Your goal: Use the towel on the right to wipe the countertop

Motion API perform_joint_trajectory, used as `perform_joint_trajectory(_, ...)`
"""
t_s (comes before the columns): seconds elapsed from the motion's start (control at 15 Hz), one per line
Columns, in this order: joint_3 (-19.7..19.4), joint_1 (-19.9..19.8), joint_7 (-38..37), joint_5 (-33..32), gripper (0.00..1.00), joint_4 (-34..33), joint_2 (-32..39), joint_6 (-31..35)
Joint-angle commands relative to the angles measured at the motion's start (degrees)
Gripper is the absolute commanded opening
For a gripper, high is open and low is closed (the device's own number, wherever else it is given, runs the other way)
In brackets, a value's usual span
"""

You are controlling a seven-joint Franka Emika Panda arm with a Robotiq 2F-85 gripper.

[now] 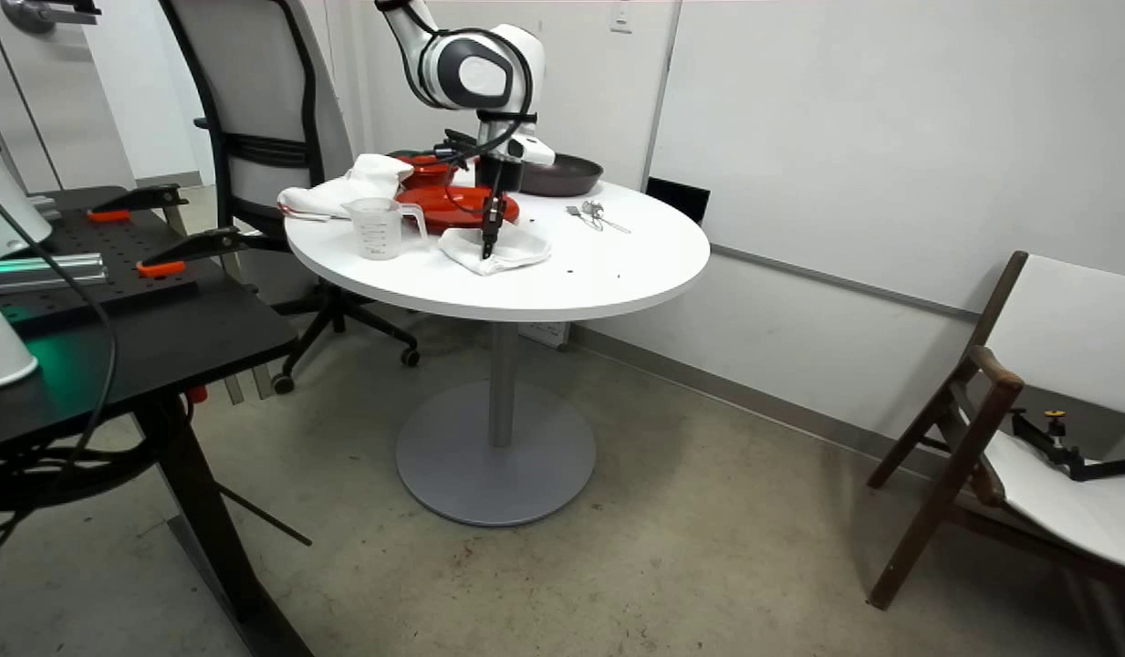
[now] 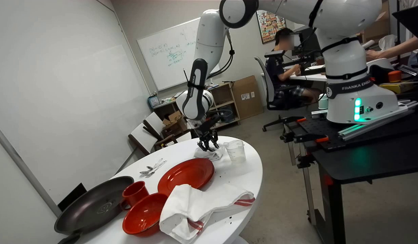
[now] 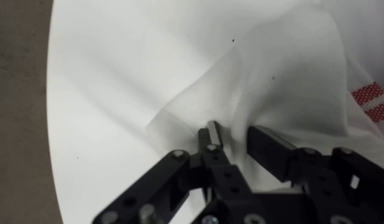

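A small white towel (image 1: 526, 248) lies crumpled on the round white table (image 1: 617, 287); it also shows in an exterior view (image 2: 209, 156). In the wrist view the towel (image 3: 291, 62) has red checked stripes at its right side. My gripper (image 1: 489, 250) points down at the towel, its fingertips at the cloth. In the wrist view the gripper (image 3: 231, 129) has its fingers apart, with a raised fold of towel between them and a gap still showing. A larger white towel (image 2: 195, 206) with red stripes lies elsewhere on the table. Dark crumbs (image 1: 571, 271) dot the tabletop.
A clear measuring cup (image 2: 236, 151) stands close beside the towel. A red plate (image 2: 185, 173) is near it too. Further off are metal utensils (image 2: 154, 168), a red mug (image 2: 135, 193), a red bowl (image 2: 144, 217) and a dark pan (image 2: 97, 203).
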State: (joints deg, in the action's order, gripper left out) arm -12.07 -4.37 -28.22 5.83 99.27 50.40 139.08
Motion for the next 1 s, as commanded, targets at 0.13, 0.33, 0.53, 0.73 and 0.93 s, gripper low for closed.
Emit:
perform_joint_trajectory(0.13, 0.23, -0.02, 0.41, 1.36, 0.00, 3.21, -1.35, 0.74)
perform_joint_trajectory(0.33, 0.25, -0.21, 0.84, 1.31, 0.01, 4.42, -1.76, 0.64)
perform_joint_trajectory(0.53, -0.40, -0.30, 0.41, 1.17, 0.01, 6.17, -2.35, 0.24)
perform_joint_trajectory(0.73, -1.63, -0.51, -0.12, 0.91, 0.01, 8.42, -3.30, -0.29)
perform_joint_trajectory(0.93, -2.83, -0.84, -0.29, 0.76, 0.01, 10.52, -4.41, -0.96)
